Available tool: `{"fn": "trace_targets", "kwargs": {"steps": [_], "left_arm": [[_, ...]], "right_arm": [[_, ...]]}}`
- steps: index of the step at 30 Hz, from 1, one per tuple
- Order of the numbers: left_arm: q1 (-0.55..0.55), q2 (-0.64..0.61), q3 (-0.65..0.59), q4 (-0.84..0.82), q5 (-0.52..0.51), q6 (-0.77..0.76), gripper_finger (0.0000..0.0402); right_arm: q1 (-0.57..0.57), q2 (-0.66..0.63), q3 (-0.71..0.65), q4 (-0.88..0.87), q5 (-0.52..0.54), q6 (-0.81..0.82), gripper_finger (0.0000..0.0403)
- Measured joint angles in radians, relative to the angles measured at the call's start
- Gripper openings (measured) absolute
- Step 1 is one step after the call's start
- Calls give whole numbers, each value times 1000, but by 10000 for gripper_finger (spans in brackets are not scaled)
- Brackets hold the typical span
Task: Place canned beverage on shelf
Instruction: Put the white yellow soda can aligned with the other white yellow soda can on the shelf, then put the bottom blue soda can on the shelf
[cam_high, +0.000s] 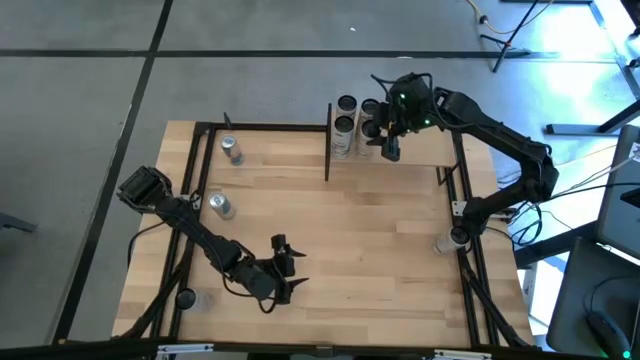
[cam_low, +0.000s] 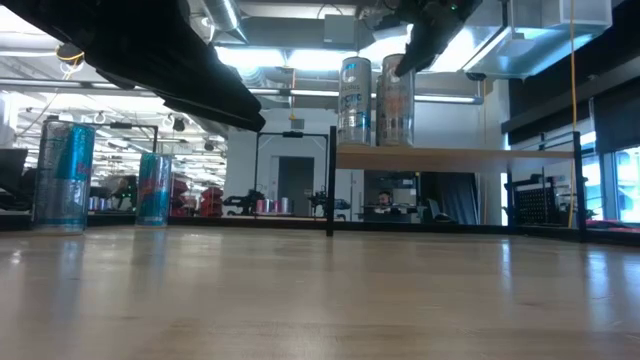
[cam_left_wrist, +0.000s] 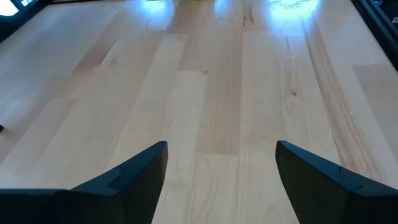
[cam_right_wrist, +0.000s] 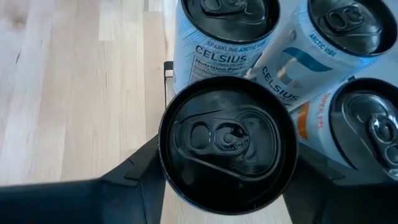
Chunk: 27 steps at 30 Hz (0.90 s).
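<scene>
Pale wooden planks make up your counter (cam_high: 330, 230), framed by thin black posts, with grey floor around it. At the far edge, right of a black upright post, sits the raised shelf (cam_high: 420, 150), a small board of the same pale wood; from the low camera you see it lifted above the counter (cam_low: 450, 155).

Your right gripper (cam_high: 388, 128) hangs over the shelf's left part. Its wrist camera looks straight down on a black-topped can (cam_right_wrist: 227, 146) set between the two dark fingers (cam_right_wrist: 134, 177), which stand on either side of it. Whether they press it or have just let go, you cannot tell. Three more cans crowd just beside it: two white ones lettered Celsius (cam_right_wrist: 221, 37) (cam_right_wrist: 311, 46) and one with an orange mark (cam_right_wrist: 357, 134). In the low view two cans (cam_low: 354, 100) (cam_low: 396, 100) stand upright on the shelf.

Your left gripper (cam_high: 282, 268) waits near the counter's front, its fingers (cam_left_wrist: 130, 177) spread wide with only bare planks between them.

Three further cans stand on the counter's left side, one at the far corner (cam_high: 232, 150) and two closer in (cam_high: 220, 205).
</scene>
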Motion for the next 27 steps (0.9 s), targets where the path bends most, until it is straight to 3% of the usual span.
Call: {"fn": "trace_targets", "kwargs": {"steps": [8, 12, 22, 27], "left_arm": [[0, 0, 0, 0, 0, 0, 286], [0, 0, 0, -1, 0, 0, 286], [0, 0, 0, -1, 0, 0, 286], [1, 0, 0, 0, 0, 0, 286]], "right_arm": [[0, -1, 0, 10, 18, 0, 319], [0, -1, 0, 29, 19, 0, 346], [2, -1, 61, -3, 79, 4, 357], [1, -4, 141, -73, 9, 50, 358]]}}
